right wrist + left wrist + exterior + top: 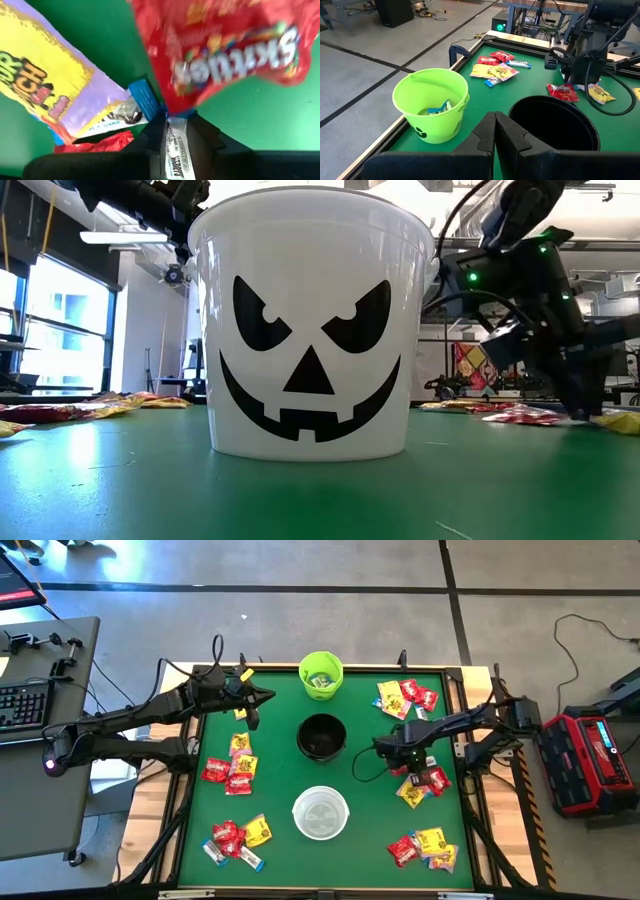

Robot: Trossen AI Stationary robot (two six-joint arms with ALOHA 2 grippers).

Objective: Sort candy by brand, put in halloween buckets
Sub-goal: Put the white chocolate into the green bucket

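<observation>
Three halloween buckets stand in a row down the table's middle: lime green (321,673) at the far side with candy inside, black (322,736), and white (320,812) with a black face (310,320). Candy lies in piles on the green mat. My right gripper (402,762) points down into the right-middle pile (425,783), shut on a pale white packet (176,145) beside a red packet (230,55) and a yellow one (45,85). My left gripper (495,131) hovers shut and empty above the table's far left (262,697), near the green bucket (431,102). My right gripper pinches the pale white packet between its two fingers (205,137), coming from above and pointing steeply down. The held part (175,150) shows as a narrow strip standing on edge between them. The red packet's lower corner (175,107) overlaps where the strip leaves the fingers.
More candy piles lie at the far right (405,697), near right (425,847), left middle (230,770) and near left (238,840). The mat has a raised black metal frame (470,740). A desk with a keyboard (25,705) stands left of the table.
</observation>
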